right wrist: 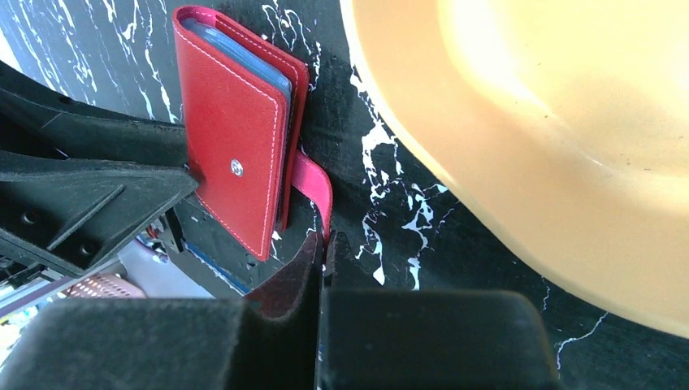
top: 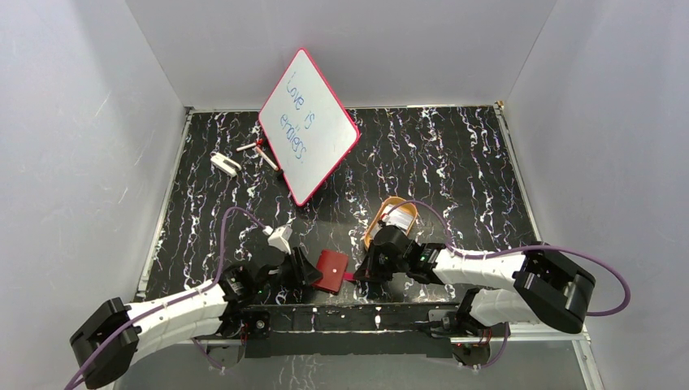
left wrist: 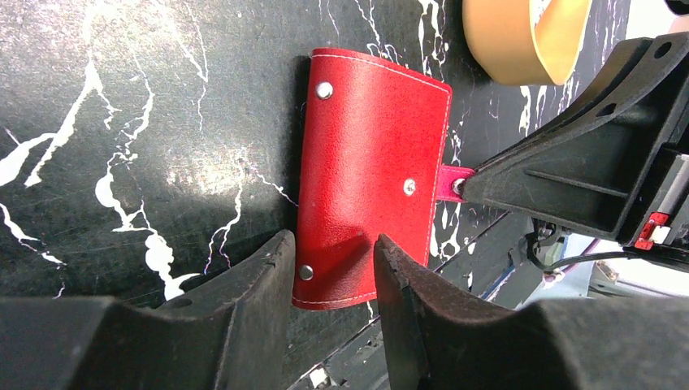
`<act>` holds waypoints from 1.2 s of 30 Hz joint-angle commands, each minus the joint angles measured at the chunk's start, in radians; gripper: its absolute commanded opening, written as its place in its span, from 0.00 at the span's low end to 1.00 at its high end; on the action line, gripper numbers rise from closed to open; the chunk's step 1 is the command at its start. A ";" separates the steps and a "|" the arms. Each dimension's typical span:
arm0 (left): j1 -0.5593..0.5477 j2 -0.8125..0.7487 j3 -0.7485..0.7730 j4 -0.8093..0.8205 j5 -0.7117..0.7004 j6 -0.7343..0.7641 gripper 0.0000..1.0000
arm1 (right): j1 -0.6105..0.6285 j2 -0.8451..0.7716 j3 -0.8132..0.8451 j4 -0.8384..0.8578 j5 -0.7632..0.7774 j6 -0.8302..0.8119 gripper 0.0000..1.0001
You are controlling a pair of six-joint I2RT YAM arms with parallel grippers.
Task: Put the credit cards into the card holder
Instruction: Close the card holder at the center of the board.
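The holder (left wrist: 370, 162) is being steadied by the spread left claw (left wrist: 331, 244) while its tab (left wrist: 445, 183) is being pinched in the clenched right claw (right wrist: 321, 252), likely for opening

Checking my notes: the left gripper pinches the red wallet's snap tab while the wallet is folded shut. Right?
Not quite: the right gripper pinches the snap tab, as the right wrist view shows; the wallet is indeed folded shut.

The red card holder (left wrist: 370, 179) lies folded shut, its tab sticking out unsnapped; whitish credit cards (top: 398, 218) lie near it.
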 commanded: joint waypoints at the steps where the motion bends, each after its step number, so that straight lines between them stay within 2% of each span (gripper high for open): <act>1: 0.002 0.017 -0.016 0.052 0.017 -0.006 0.38 | -0.004 -0.019 0.036 -0.001 -0.001 -0.034 0.01; 6: 0.002 0.063 -0.024 0.106 0.062 -0.015 0.37 | -0.004 -0.046 0.111 -0.106 0.018 -0.130 0.00; 12: 0.002 0.122 -0.026 0.159 0.082 -0.030 0.36 | -0.004 0.009 0.223 -0.182 -0.018 -0.238 0.00; 23: 0.001 0.201 -0.016 0.214 0.107 -0.041 0.33 | -0.004 0.170 0.325 -0.158 -0.072 -0.280 0.00; 36: 0.002 0.208 -0.036 0.240 0.114 -0.041 0.33 | -0.004 0.258 0.412 -0.236 -0.012 -0.289 0.00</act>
